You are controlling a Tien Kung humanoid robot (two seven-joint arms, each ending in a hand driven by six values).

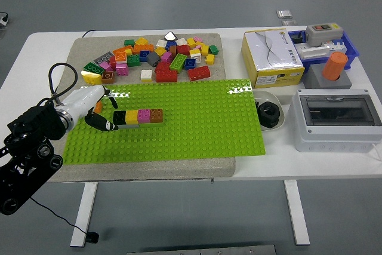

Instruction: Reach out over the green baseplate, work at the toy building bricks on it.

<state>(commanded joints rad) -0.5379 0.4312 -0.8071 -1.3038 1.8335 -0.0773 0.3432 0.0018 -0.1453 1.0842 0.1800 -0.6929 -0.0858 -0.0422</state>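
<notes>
Now the left hand [102, 117], holding an orange brick, touches the brick row [138, 116] on the green baseplate [197, 123]; next it likely needs to set the orange brick down.

In front of me stands a white rectangular table [36, 49]. On its left part lies a beige flat mat [89, 49]. To the right of it, I see a yellow-and-white cardboard box [271, 55], a blue plastic tray [352, 46], a grey plastic enclosure with clear lid [337, 120] and a white shallow bowl [276, 101].
</notes>
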